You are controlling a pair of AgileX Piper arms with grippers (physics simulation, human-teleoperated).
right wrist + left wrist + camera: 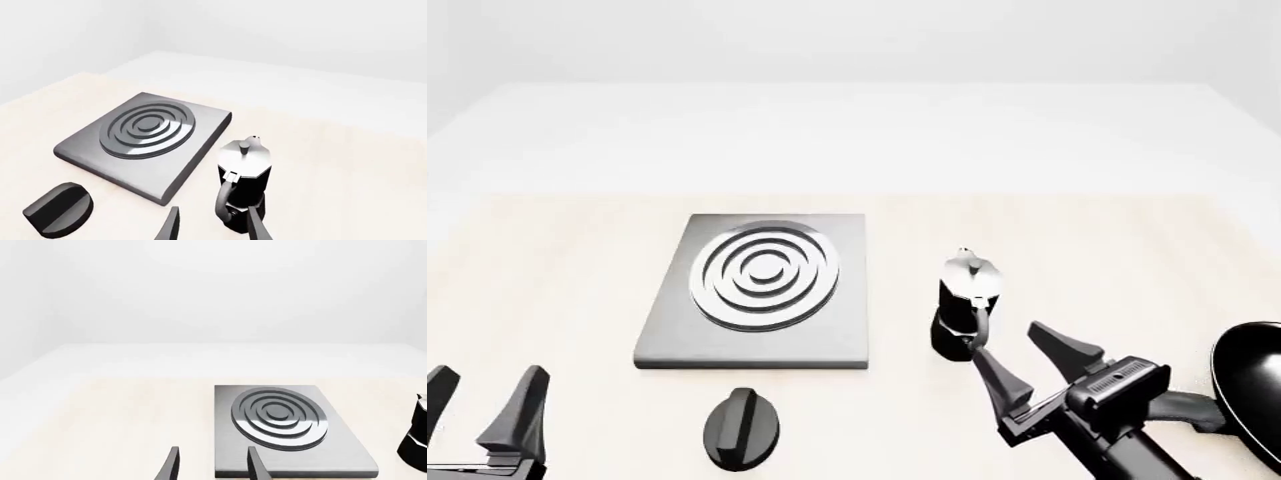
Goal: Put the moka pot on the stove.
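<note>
The moka pot [966, 300], black below and silver above with a knobbed lid, stands upright on the table just right of the stove [761, 290], apart from it. The stove is a flat grey slab with concentric burner rings. My right gripper [1030, 362] is open and empty, close in front of the pot on its handle side. In the right wrist view the pot [245, 175] stands just beyond the open gripper [212, 229], with the stove [147, 137] further off. My left gripper [481, 398] is open and empty at the near left. The left wrist view shows its fingertips [256, 465], the stove [280, 425] and the pot's edge [417, 437].
A separate black oval knob [743, 428] lies on the table in front of the stove; it also shows in the right wrist view [60, 209]. A black frying pan [1252, 385] sits at the right edge, next to my right arm.
</note>
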